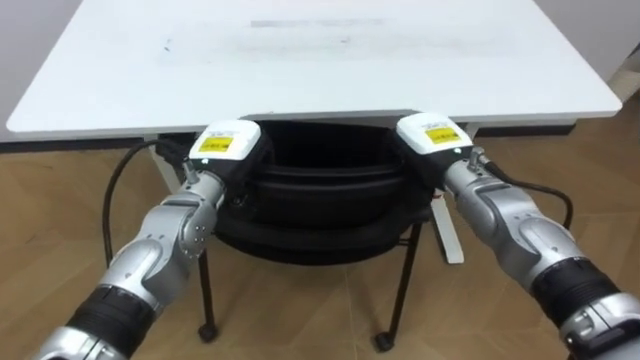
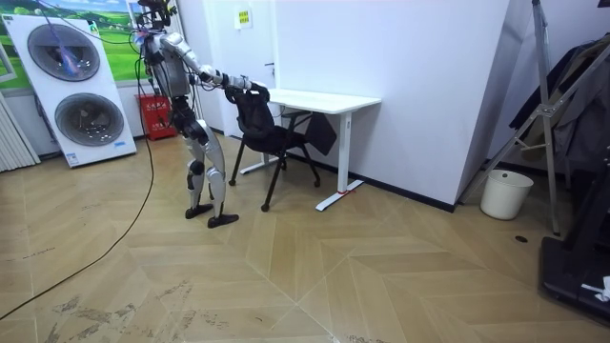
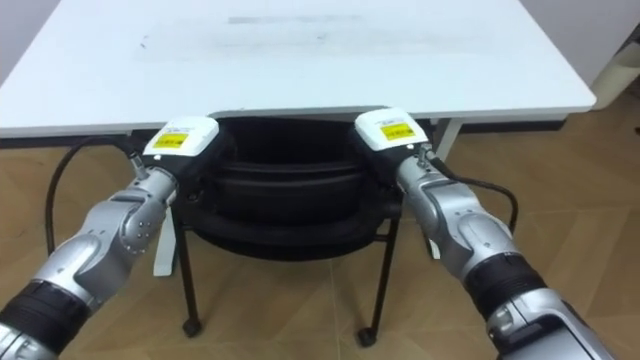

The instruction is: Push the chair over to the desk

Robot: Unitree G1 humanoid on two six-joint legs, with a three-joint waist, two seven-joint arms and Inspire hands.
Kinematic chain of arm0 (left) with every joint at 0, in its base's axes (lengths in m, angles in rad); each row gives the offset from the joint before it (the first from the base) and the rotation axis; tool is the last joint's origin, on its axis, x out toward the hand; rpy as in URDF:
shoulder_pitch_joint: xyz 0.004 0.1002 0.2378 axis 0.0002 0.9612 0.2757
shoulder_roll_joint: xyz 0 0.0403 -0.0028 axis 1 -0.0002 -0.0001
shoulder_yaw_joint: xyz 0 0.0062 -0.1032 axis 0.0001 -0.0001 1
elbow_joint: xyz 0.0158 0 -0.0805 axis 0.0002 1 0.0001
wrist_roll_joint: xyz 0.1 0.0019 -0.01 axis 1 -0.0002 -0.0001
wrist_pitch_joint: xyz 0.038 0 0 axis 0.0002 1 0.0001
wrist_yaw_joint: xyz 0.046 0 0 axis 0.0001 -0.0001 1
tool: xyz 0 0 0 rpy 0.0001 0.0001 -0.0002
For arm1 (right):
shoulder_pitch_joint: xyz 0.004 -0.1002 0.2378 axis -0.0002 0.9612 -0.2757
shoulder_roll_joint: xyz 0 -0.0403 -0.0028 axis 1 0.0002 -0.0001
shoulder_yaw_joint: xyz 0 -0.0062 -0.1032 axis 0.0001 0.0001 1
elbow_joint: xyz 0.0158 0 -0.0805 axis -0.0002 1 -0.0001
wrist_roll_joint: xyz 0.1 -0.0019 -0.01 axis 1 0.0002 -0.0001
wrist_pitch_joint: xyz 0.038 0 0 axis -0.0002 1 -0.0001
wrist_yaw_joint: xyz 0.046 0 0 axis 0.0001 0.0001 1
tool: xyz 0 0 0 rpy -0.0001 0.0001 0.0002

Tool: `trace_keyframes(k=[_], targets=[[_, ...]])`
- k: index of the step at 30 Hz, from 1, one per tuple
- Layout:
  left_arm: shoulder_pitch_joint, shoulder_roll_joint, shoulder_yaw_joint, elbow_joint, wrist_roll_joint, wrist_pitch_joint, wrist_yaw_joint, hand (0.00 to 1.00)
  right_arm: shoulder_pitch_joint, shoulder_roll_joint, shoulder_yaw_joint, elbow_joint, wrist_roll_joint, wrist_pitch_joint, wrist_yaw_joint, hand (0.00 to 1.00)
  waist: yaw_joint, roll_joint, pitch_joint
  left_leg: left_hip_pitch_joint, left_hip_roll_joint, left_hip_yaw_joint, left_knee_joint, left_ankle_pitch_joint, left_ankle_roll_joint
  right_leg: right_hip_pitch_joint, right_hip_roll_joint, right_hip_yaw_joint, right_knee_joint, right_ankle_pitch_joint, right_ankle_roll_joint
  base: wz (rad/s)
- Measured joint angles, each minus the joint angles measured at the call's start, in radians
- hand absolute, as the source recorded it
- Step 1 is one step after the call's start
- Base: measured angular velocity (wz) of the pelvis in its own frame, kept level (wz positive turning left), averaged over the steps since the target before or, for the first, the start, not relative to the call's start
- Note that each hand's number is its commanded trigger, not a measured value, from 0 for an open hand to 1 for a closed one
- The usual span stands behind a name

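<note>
1. The black chair (image 1: 320, 215) stands on the wood floor directly before the robot. Its curved backrest is at the near edge of the white desk (image 1: 310, 60), and its seat reaches in under the desktop.
2. The left hand (image 1: 228, 143) sits on the backrest's top rim at its left end, with its back turned up to the camera. Whether it grips the rim or merely rests there cannot be told.
3. The right hand (image 1: 432, 135) sits on the same rim at the right end (mirroring the other). Its hold cannot be told either.
4. In the room view the robot stands upright on the room view's left of the chair (image 2: 272, 133). Both arms are stretched forward at chest height to the backrest.
5. The desk (image 2: 319, 99) stands against a white wall.
6. Two stacked washing machines (image 2: 71, 90) stand behind the robot, and a white bucket (image 2: 505, 193) stands well apart on the room view's right.
</note>
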Motion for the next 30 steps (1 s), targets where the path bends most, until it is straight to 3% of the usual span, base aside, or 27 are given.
trace_keyframes(k=[4, 8, 13, 18, 22, 24, 26, 27, 28, 29, 30], targets=[[0.000, -0.029, 0.041, -0.013, -0.123, 0.002, -0.036, 0.00, 0.001, 0.000, -0.014, -0.019, 0.038, 0.031, 0.018, 0.00, 0.002, 0.000, -0.0012, 0.031, 0.000, 0.004, -0.018, 0.002, 0.000, 0.027, 0.004, 0.005, -0.015, 0.001, 0.002, -0.03], [0.000, -0.029, 0.057, -0.031, -0.164, 0.002, -0.060, 0.00, 0.001, 0.000, -0.023, -0.027, 0.060, 0.042, 0.029, 0.00, 0.001, -0.002, -0.0017, 0.046, -0.001, 0.016, -0.032, 0.004, 0.001, 0.031, 0.004, 0.014, -0.014, 0.001, 0.003, -0.08], [0.000, -0.024, 0.059, -0.049, -0.159, 0.002, -0.072, 0.00, 0.001, -0.005, -0.046, -0.033, 0.044, 0.034, 0.059, 0.00, 0.004, -0.016, -0.0060, 0.048, -0.003, 0.020, -0.052, 0.014, 0.001, 0.029, 0.007, 0.018, -0.029, 0.006, 0.004, -0.01], [-0.001, 0.005, 0.084, -0.101, -0.144, -0.002, -0.076, 0.00, 0.001, -0.069, -0.109, -0.083, 0.025, -0.003, 0.073, 0.00, 0.013, -0.022, -0.0071, 0.042, 0.001, 0.025, -0.073, 0.030, 0.001, 0.031, 0.018, 0.024, -0.078, 0.038, 0.001, -0.04], [-0.012, 0.097, 0.105, -0.166, -0.096, -0.014, -0.101, 0.00, 0.002, -0.104, -0.195, -0.191, -0.006, -0.015, 0.098, 0.00, -0.003, -0.022, -0.0067, 0.016, 0.012, 0.036, -0.071, 0.034, 0.000, 0.018, 0.030, 0.024, -0.115, 0.068, -0.005, -0.07], [-0.014, 0.147, 0.109, -0.206, -0.073, -0.031, -0.124, 0.00, 0.002, -0.126, -0.323, -0.283, -0.008, -0.025, 0.079, 0.00, -0.002, -0.021, -0.0065, 0.007, 0.017, 0.036, -0.070, 0.035, -0.003, 0.018, 0.037, 0.024, -0.132, 0.075, -0.008, -0.06], [-0.014, 0.228, 0.110, -0.280, -0.108, -0.098, -0.149, 0.00, -0.014, -0.238, -0.442, -0.385, 0.036, -0.020, -0.012, 0.00, 0.021, -0.016, -0.0030, 0.015, 0.022, 0.035, -0.080, 0.037, -0.006, 0.035, 0.046, 0.021, -0.160, 0.085, -0.010, 0.04], [-0.014, 0.248, 0.111, -0.296, -0.128, -0.110, -0.149, 0.00, -0.018, -0.257, -0.465, -0.395, 0.053, -0.016, -0.039, 0.00, 0.026, -0.014, -0.0021, 0.021, 0.024, 0.034, -0.080, 0.036, -0.007, 0.044, 0.047, 0.020, -0.165, 0.085, -0.010, 0.13], [-0.014, 0.279, 0.136, -0.323, -0.157, -0.133, -0.140, 0.00, -0.019, -0.279, -0.504, -0.417, 0.069, -0.010, -0.085, 0.00, 0.033, -0.012, -0.0005, 0.032, 0.028, 0.031, -0.082, 0.034, -0.011, 0.060, 0.051, 0.018, -0.174, 0.085, -0.010, 0.12], [-0.017, 0.296, 0.220, -0.353, -0.164, -0.153, -0.102, 0.00, -0.017, -0.288, -0.533, -0.444, 0.070, -0.017, -0.119, 0.00, 0.024, -0.011, 0.0000, 0.036, 0.030, 0.022, -0.085, 0.033, -0.013, 0.067, 0.053, 0.008, -0.177, 0.085, -0.011, 0.08], [-0.029, 0.297, 0.269, -0.359, -0.165, -0.157, -0.078, 0.00, -0.011, -0.292, -0.548, -0.461, 0.071, -0.023, -0.132, 0.00, 0.022, -0.011, 0.0001, 0.036, 0.030, 0.021, -0.088, 0.033, -0.013, 0.069, 0.054, 0.007, -0.183, 0.085, -0.012, 0.00]])
